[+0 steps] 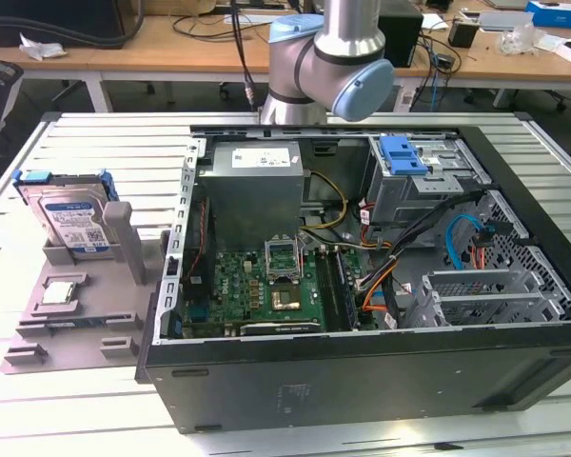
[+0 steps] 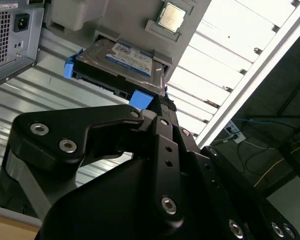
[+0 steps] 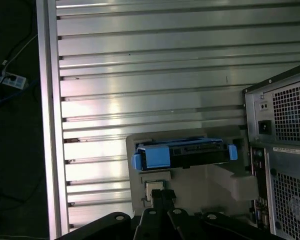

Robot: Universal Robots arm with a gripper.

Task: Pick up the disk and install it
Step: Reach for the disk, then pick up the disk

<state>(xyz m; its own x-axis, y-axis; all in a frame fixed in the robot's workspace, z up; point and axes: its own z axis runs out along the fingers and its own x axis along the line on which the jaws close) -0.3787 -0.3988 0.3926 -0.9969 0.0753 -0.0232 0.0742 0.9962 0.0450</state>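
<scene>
**Disk in holder, not yet picked**

The slatted surface (image 1: 105,133) carries the open computer case (image 1: 362,381). A grey holder (image 1: 76,319) sits to the exterior view's left of the case. The disk (image 1: 71,214) stands on edge in the holder, probably so its bracket sides can be gripped. The pincer (image 3: 163,194) is narrow and holds nothing, over the holder by the processor chip (image 3: 155,188).
</scene>
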